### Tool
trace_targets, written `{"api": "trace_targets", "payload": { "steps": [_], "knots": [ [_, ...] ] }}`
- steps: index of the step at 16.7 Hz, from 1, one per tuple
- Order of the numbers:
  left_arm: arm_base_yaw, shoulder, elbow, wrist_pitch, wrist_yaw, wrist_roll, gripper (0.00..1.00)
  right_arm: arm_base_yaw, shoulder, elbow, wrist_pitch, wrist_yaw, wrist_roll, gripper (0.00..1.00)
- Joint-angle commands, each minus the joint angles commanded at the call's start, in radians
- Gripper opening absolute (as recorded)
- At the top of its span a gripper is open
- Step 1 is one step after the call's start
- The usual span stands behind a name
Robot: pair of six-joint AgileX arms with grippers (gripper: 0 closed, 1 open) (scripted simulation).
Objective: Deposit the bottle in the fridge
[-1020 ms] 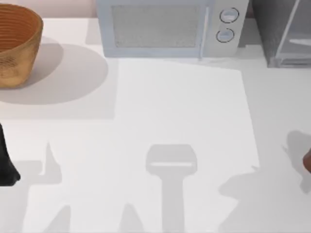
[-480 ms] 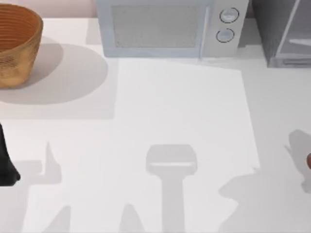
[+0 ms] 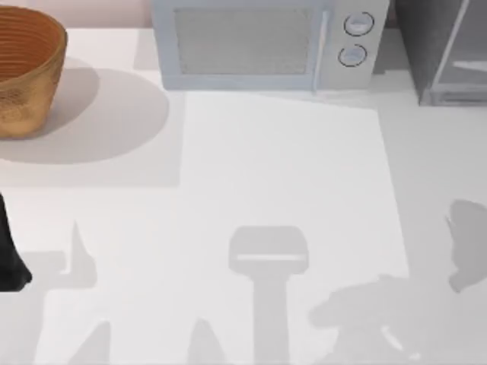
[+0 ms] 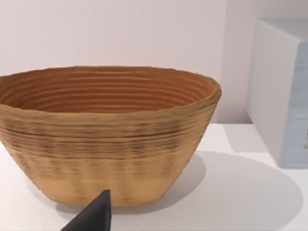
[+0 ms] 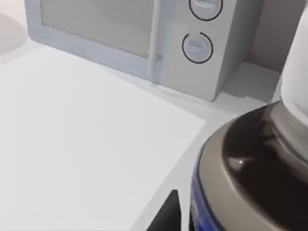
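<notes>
While the top view is taken up by the white table (image 3: 251, 175), the bottle (image 5: 250, 178) is seen close before the right wrist camera, its brown shoulder, white cap and blue label edge large in that picture. A dark fingertip (image 5: 166, 214) of the right gripper is seen just beside the bottle's label, but whether the bottle is clamped cannot be told. Beyond the bottle, the pale microwave (image 3: 266, 42) with two round knobs is seen at the far edge of the table. The fridge (image 3: 445, 49) is placed at the far right corner, just beside the microwave, with its pale door panel set at an angle. A woven basket (image 3: 27, 68) is placed at the far left corner, well apart from the fridge. The left arm (image 3: 9, 251) is parked at the left edge of the table; one dark fingertip (image 4: 94, 216) is seen in the left wrist view, pointed at the basket, and the state of its fingers cannot be told.
</notes>
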Motion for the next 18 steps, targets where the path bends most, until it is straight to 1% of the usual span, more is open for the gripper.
{"api": "trace_targets", "payload": {
  "steps": [6, 9, 10, 12, 18],
  "knots": [
    [0.000, 0.000, 0.000, 0.000, 0.000, 0.000, 1.00, 0.157, -0.551, -0.085, -0.233, 0.454, 0.169, 0.01],
    [0.000, 0.000, 0.000, 0.000, 0.000, 0.000, 1.00, 0.221, -0.717, -0.120, -0.327, 0.616, 0.237, 0.01],
    [0.000, 0.000, 0.000, 0.000, 0.000, 0.000, 1.00, 0.236, -0.751, -0.128, -0.349, 0.650, 0.253, 0.01],
    [0.000, 0.000, 0.000, 0.000, 0.000, 0.000, 1.00, 0.253, -0.786, -0.137, -0.373, 0.685, 0.270, 0.01],
    [0.000, 0.000, 0.000, 0.000, 0.000, 0.000, 1.00, 0.248, -0.775, -0.131, -0.367, 0.685, 0.272, 0.01]
  ]
}}
